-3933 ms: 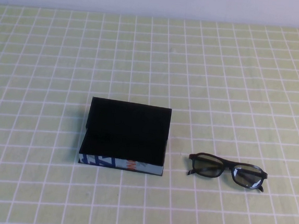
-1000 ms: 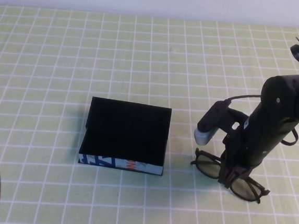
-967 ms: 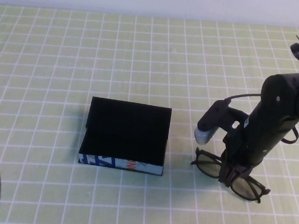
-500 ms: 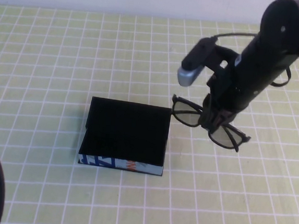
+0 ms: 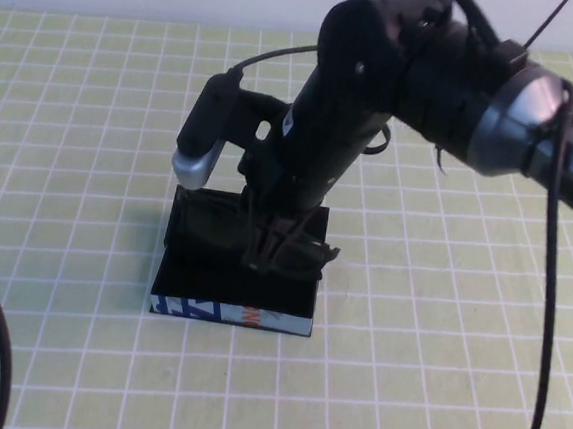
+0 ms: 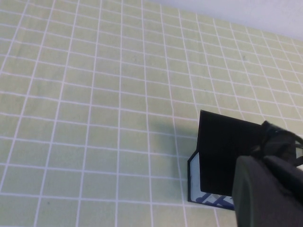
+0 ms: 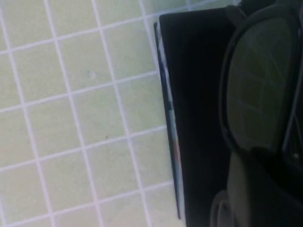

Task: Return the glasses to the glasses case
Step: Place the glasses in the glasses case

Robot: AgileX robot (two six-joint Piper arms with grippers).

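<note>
Right gripper [image 5: 268,253]: clamped on the glasses [image 5: 227,231], hovering directly over the open glasses case [image 5: 232,315]. Left gripper: out of view (cannot tell). Risk: uneven release leaves a temple propped on the case wall, blocking the lid.

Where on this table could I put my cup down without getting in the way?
Bare checked cloth lies left of the glasses case, in front of it, and far right. It is crowded over the case, where the right gripper holds the glasses. The left gripper is unseen.
</note>
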